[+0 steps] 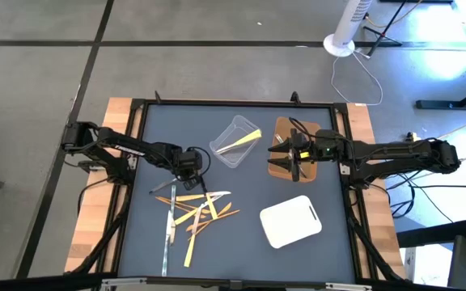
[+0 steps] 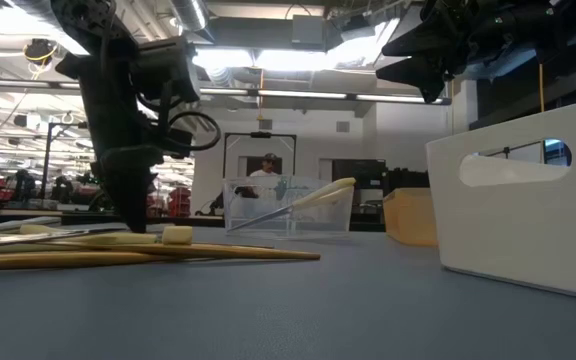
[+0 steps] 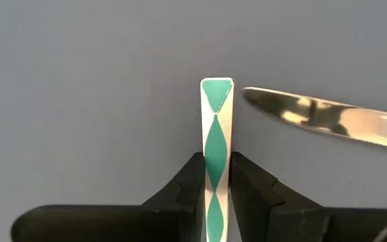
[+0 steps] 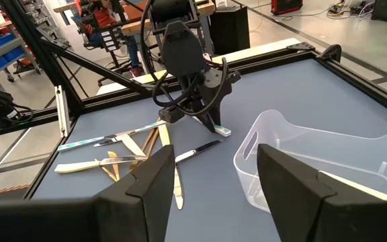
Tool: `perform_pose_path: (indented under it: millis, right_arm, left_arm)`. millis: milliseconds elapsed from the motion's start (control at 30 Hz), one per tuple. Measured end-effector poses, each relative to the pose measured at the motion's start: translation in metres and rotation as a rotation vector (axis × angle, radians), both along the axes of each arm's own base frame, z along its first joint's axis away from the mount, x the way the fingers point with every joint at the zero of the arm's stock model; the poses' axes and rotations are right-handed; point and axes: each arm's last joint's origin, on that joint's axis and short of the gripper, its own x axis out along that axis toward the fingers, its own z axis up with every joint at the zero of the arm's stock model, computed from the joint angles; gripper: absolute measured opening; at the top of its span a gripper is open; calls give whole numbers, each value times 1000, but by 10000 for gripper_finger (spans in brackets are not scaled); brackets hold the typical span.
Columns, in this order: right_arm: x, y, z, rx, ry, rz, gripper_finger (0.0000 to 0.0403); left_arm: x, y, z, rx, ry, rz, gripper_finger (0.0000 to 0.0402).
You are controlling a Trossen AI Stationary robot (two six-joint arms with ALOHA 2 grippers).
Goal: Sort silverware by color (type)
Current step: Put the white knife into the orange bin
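While the left gripper (image 1: 191, 171) was down at the dark grey table (image 1: 144, 234), its two dark fingers (image 3: 188, 185) were clamped on a thin flat utensil handle with a white-and-teal diamond pattern (image 3: 216, 144), which stuck straight out from between them just above the tabletop. Right next to that handle's tip lay a shiny silver metal knife blade (image 3: 328, 121), not quite touching it as far as I could tell. The rest of the silverware pile (image 1: 194, 214) was scattered on the near-left part of the table, just in front of that gripper: pale yellow sticks, orange-brown ones and a couple of silver pieces all crossed over each other. One long silver piece (image 1: 167, 238) lay a bit apart toward the front edge. Meanwhile a clear plastic tub (image 1: 235, 141) sat near the middle, further back, and had a pale yellow utensil (image 1: 244, 141) leaning inside with its end resting over the rim. Over on the other side, the right gripper (image 1: 296, 167) hung above a brown flat tray (image 1: 281, 129) with its fingers spread apart and nothing between them, well clear of the pile. A white flat tray (image 1: 291, 221) sat nearer the front, to the right of the scattered silverware.
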Motion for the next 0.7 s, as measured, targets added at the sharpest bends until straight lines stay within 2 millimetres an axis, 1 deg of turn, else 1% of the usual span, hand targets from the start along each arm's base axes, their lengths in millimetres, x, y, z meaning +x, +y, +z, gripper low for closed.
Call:
perform_pose_path:
  millis: [400,700]
  right_arm:
    - [0,0,0,0,0,-1,199]
    - [0,0,0,0,-1,-1,199]
  left_arm:
    - [-5,2,26,74,-120,21,51]
    - [-15,4,55,200,-251,72,50]
